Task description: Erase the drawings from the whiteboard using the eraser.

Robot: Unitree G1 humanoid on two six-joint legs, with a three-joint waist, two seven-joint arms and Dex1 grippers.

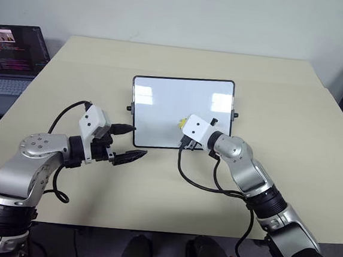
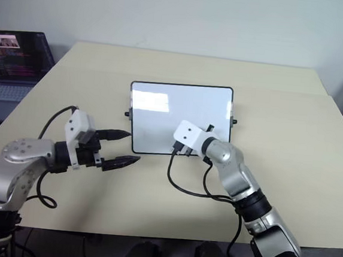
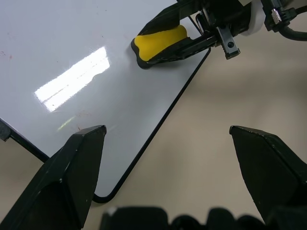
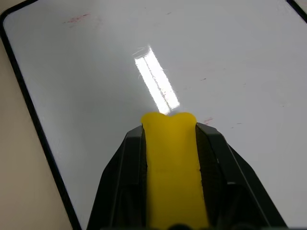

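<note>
While both arms reach over the table, the scene runs near to far like this:

Table: pale beige top, matte, bare along its near edge.
Left gripper: hangs just off the board's lower left corner, black fingers spread wide with nothing between them.
Right gripper: pinches the eraser, one finger along each long side.
Eraser: yellow block with a dark underside, over the lower middle part of the whiteboard; it seems to press on the board, though contact is hard to judge.
Whiteboard: propped upright at mid table, glossy, thin black frame, bright reflections of ceiling light.
Drawings: faint red smudges near one corner and tiny specks just beside the eraser's tip.
Laptop: open at the far left, beside the table.
Room: plain pale wall behind the table.
</note>
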